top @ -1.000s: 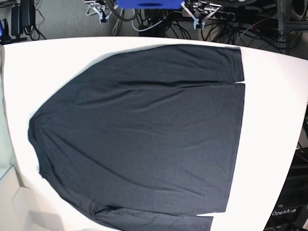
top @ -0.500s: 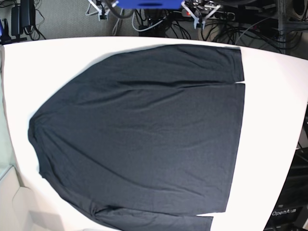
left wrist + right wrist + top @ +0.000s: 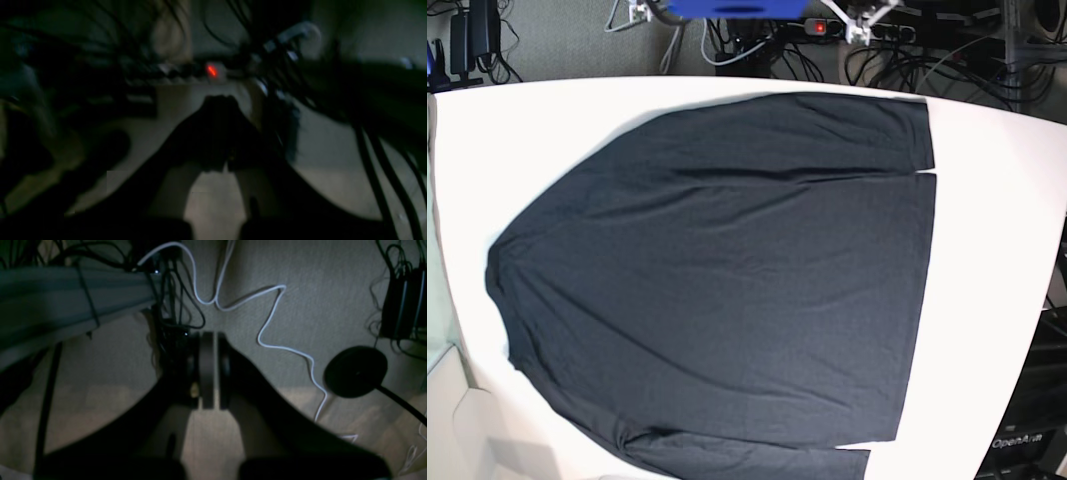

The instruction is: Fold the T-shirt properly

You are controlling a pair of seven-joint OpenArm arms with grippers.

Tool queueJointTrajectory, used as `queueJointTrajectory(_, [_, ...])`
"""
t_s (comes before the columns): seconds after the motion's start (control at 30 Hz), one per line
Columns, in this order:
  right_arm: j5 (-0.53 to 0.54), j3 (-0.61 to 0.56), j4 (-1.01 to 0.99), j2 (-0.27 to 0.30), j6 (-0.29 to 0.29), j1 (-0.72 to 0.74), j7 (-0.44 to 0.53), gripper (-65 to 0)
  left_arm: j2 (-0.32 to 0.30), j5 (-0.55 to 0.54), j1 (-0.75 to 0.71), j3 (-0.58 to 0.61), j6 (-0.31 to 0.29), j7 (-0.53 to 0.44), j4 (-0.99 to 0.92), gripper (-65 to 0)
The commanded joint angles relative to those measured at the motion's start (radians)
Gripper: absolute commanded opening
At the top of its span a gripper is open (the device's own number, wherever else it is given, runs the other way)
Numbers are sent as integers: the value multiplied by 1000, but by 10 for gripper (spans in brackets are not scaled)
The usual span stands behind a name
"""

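You see the T-shirt (image 3: 727,280) lying flat on the white table (image 3: 997,220), spread over most of it, with one sleeve folded along the far edge and the other along the near edge. Your left gripper (image 3: 218,100) is clenched on nothing, over a blurred power strip (image 3: 186,71). Your right gripper (image 3: 207,336) is also clenched and empty, above the floor with a white cable (image 3: 267,306).

Right tool (image 3: 206,370) with jaws together, white cable (image 3: 267,320) on grey floor (image 3: 317,290)
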State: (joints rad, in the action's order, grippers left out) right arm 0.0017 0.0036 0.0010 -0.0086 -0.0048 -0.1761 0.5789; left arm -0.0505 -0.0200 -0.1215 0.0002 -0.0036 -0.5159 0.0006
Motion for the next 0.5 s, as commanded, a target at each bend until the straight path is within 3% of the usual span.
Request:
queueJointTrajectory(0.0, [5,0,-1,0,7,-15,43,-650,-13,-13,-10,-1,-5,-20,-1,-650])
queueJointTrajectory(0.07, [5,0,-1,2,6,-35,115,-650,-28,-34,-11,1,-51,-51,-1,-650])
queueJointTrajectory(0.2, [5,0,-1,5,4,-79,283,-650,-62,-154,-11,1,-235,-77,-1,-650])
queueJointTrajectory(0.27, [5,0,-1,6,2,-95,349,-650,-71,-194,-11,2,-293,-79,-1,-650])
queueJointTrajectory(0.37, [5,0,-1,6,-7,-115,430,-650,-85,-205,-13,7,-338,-103,-1,-650])
queueJointTrajectory(0.47, [-1,-9,-1,6,-87,-132,501,-650,-87,-203,-45,8,-339,-232,-1,-650])
